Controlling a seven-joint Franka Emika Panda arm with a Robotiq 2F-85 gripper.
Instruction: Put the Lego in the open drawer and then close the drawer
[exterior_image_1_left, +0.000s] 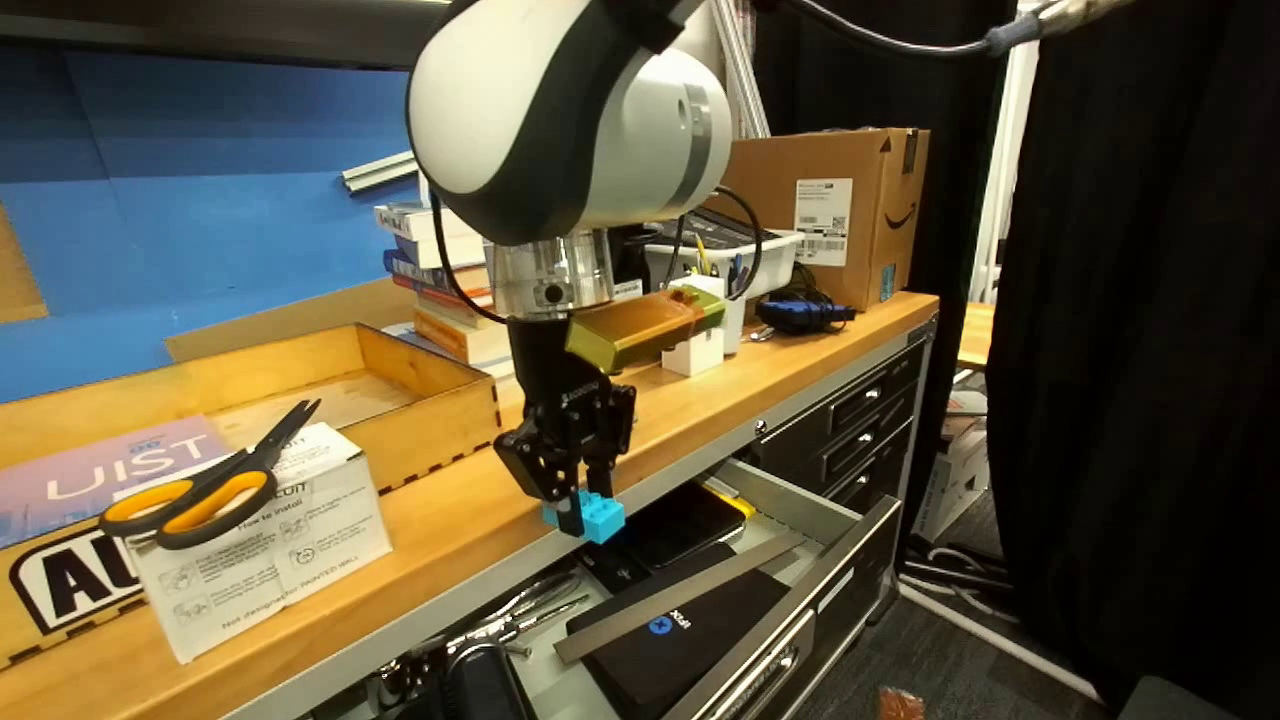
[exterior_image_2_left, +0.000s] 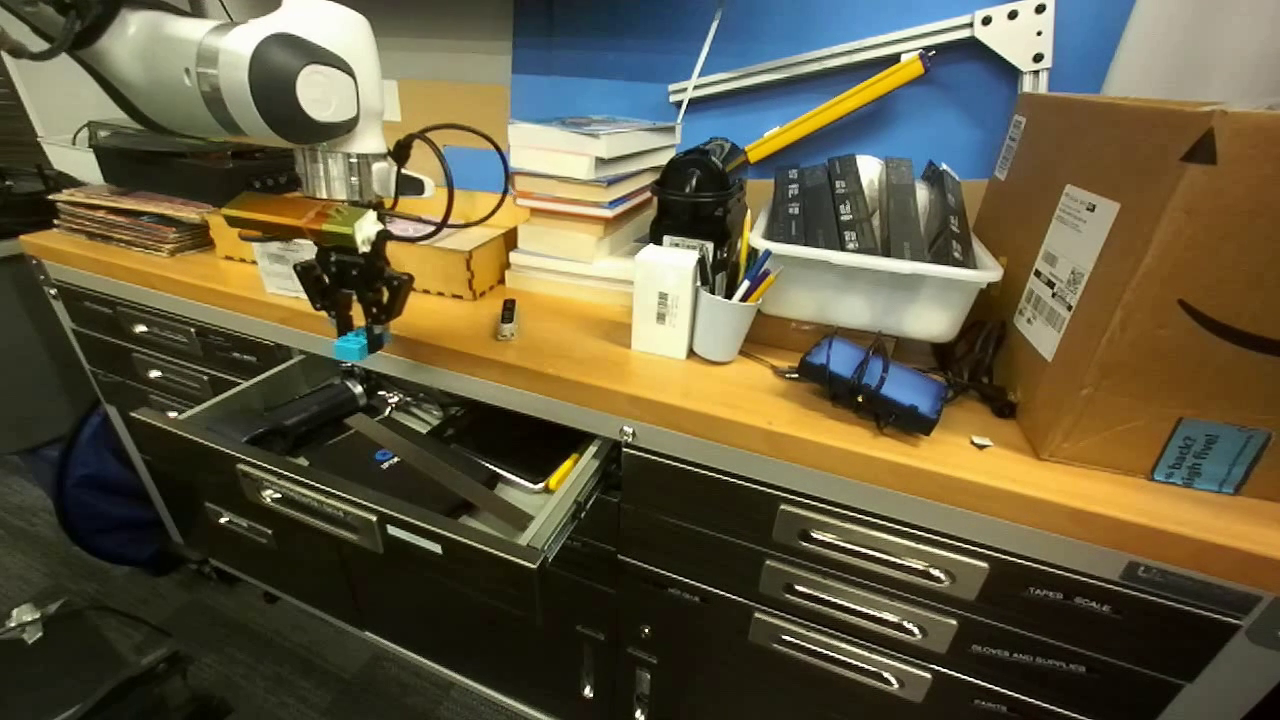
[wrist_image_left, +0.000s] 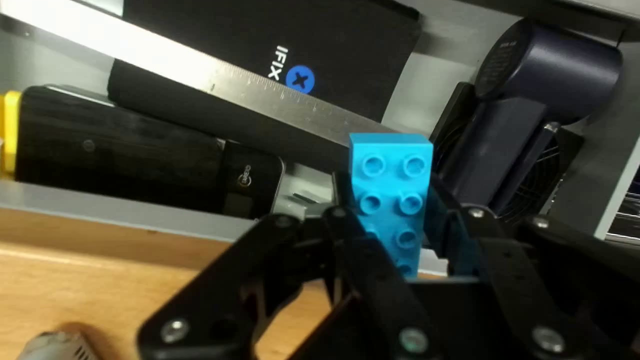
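Observation:
The Lego is a bright light-blue brick, seen in both exterior views (exterior_image_1_left: 604, 519) (exterior_image_2_left: 350, 347) and in the wrist view (wrist_image_left: 390, 175). My gripper (exterior_image_1_left: 584, 508) is shut on it, with one finger on each side; it also shows in an exterior view (exterior_image_2_left: 361, 335). The fingers hide part of the brick. The brick is in the air by the worktop's front edge, above the rear part of the open drawer (exterior_image_1_left: 838, 578). The dark-grey drawer, pulled out, also shows in an exterior view (exterior_image_2_left: 470, 568) and in the wrist view (wrist_image_left: 450, 62).
The drawer holds a black iFixit case (wrist_image_left: 345, 55), a steel ruler (wrist_image_left: 240, 82), a dark dryer-like tool (wrist_image_left: 550, 75) and a black device (wrist_image_left: 125, 145). The wooden worktop (exterior_image_2_left: 570, 350) overhangs its rear. Scissors (exterior_image_1_left: 215, 495) lie on a white box (exterior_image_1_left: 310, 535); a small grey block (exterior_image_2_left: 507, 320) stands nearby.

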